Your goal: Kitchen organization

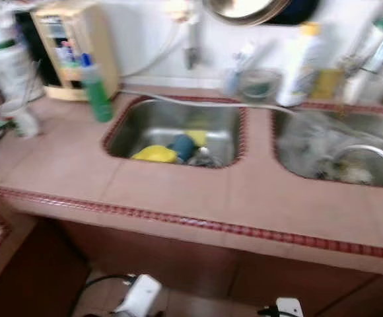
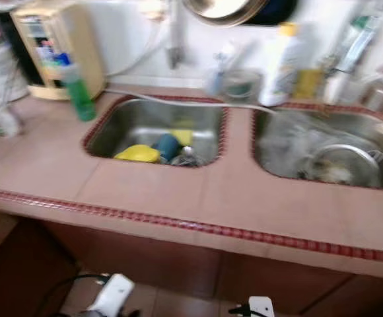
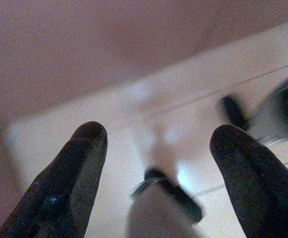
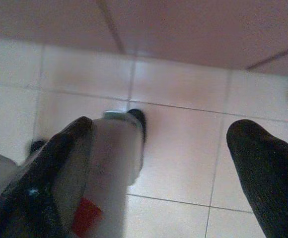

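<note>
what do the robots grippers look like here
Each gripper has two long black fingers with rounded tips: left gripper, right gripper. The fingers look matte and slightly textured. In the head views, pale arm parts with a dark cable show low down.

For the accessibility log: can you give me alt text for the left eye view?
Blurred view down onto a pink tiled counter with two steel sinks: the left sink holds a yellow item and a dark cup, the right sink a metal strainer. A green bottle stands left of the sinks.
</note>
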{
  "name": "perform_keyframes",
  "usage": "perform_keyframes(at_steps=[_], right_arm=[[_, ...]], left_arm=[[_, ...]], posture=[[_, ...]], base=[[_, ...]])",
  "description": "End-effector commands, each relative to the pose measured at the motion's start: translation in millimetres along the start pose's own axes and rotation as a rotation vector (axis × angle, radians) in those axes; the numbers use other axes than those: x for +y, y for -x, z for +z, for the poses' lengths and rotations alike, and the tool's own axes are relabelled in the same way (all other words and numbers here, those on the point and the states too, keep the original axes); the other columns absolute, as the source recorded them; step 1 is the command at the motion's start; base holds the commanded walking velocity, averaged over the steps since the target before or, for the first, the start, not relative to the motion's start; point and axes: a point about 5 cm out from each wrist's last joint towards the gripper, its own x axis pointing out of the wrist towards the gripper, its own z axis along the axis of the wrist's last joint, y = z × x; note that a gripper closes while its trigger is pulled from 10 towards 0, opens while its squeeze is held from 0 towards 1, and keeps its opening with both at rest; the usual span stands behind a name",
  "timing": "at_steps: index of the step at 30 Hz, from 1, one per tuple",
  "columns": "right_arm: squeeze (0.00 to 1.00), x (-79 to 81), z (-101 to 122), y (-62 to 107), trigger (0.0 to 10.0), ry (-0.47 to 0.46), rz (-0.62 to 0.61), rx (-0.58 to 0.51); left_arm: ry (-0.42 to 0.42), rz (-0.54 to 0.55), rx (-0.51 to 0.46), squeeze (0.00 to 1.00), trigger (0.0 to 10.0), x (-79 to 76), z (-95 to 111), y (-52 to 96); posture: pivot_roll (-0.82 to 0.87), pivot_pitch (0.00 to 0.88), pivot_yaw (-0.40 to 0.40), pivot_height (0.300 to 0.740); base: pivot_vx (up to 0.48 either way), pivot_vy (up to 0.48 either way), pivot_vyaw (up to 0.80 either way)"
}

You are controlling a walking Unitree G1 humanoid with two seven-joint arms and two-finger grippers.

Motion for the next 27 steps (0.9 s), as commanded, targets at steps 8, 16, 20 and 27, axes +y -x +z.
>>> perform_keyframes(at_steps=[8, 16, 20, 27], right_arm=[[0.00, 4.5, -18.5, 2.9, 10.0, 0.008, 0.014, 0.071], [0.00, 4.4, -19.6, 3.0, 10.0, 0.015, 0.017, 0.078], [0.00, 4.6, -19.8, 3.1, 10.0, 0.019, 0.019, 0.080], [0.00, 4.7, -20.5, 3.2, 10.0, 0.026, 0.022, 0.083]], left_arm=[[0.049, 0.054, 0.031, 0.00, 10.0, 16.0, -11.5, 6.0], [0.041, 0.056, 0.081, 0.00, 10.0, 16.0, -18.2, 6.9], [0.051, 0.049, 0.087, 0.00, 10.0, 15.0, -20.5, 7.3], [0.052, 0.045, 0.107, 0.00, 10.0, 12.1, -27.7, 8.7]], posture=[[-0.13, 0.000, 0.061, 0.740], [-0.13, 0.000, 0.058, 0.740], [-0.13, 0.000, 0.057, 0.740], [-0.13, 0.000, 0.056, 0.740]], base=[[0.000, -0.158, -0.35], [0.000, 0.000, 0.00], [0.000, 0.000, 0.00], [0.000, 0.000, 0.00]])
